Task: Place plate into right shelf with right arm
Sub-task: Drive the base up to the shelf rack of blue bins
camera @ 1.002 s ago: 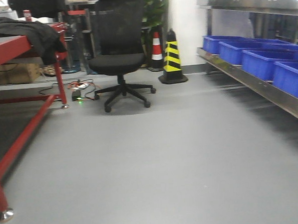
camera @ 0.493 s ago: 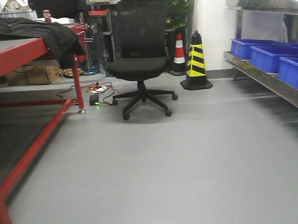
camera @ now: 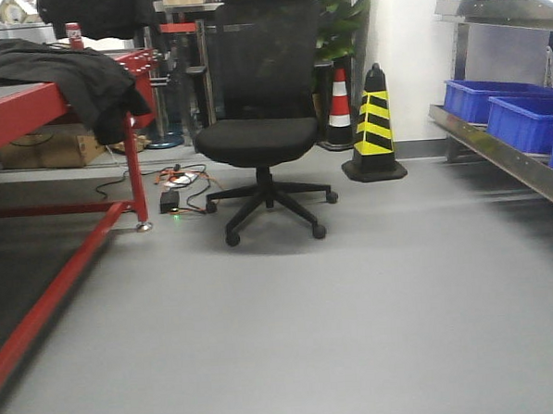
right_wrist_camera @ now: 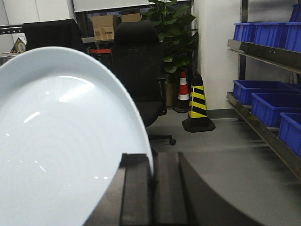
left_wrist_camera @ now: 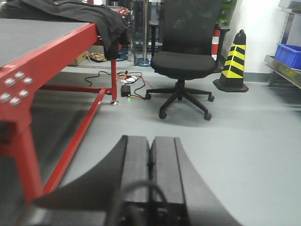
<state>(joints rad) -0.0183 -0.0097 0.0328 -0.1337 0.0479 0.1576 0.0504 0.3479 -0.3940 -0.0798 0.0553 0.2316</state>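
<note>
Plate fills the left of the right wrist view, big and pale, with its rim nipped between the fingers of the right claw. It's held by the edge, face tipped up. My read is that a rim grip leaves the flat underside free to slide onto a shelf board.

Left claw sits low on the near side of the chair, fingers pressed together on nothing. It looks tucked out of the way, since this job belongs to the other arm.

So the plate is in the claw on the near side of the chair, not in the shelf yet. The shelf runs well to the right of the chair, and blue bins pack its lower tier. Whether a free slot waits there, I can't tell.

Now the room to move. The floor between chair and shelf is broad and bare. A striped cone stands just right of the chair, and the red counter sits left of it, well clear. The edge to watch is the shelf's steel lip, which I judge the plate's rim could clip on entry.
</note>
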